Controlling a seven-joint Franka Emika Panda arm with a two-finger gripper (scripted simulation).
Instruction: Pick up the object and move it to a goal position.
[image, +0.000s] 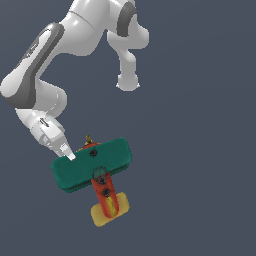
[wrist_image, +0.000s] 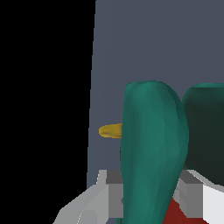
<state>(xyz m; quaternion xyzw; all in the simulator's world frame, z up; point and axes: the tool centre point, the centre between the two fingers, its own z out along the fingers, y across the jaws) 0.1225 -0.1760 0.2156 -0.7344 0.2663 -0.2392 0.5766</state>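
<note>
- Teal-green wing (wrist_image: 154, 153) fills the near field of the wrist view, seen edge-on as a thick, smooth, round-ended slab standing between two grey fingers (wrist_image: 109, 197) at either side of it.
- Beyond the wing, a small yellow propeller (wrist_image: 110, 130) is seen as a flat rounded blade; a patch of red body shows at the wing's base.
- In the exterior view the toy airplane (image: 95, 172) is held off the ground by the gripper (image: 66, 152), which is closed on the wing end nearer the exterior view's left.
- The airplane's long axis is shown running from the propeller tip (image: 88, 139), at the upper end, down through the red-orange body (image: 105, 195) to the yellow tail (image: 110, 210), leaning slightly toward the exterior view's right at the tail.
- The wing is set crosswise to that axis, tilted so that its end on the exterior view's right sits higher.
- Black screws (image: 93, 153) are seen on the wing and along the body.
- A uniform slate-blue background (image: 200, 150) surrounds everything; no seam between floor and wall can be made out, and a black area borders it in the wrist view.
- The arm (image: 45, 75) is rendered in glossy white rounded shells with dark grey bands at the joints.
- All toy surfaces appear smooth and matte, with softened edges.
</note>
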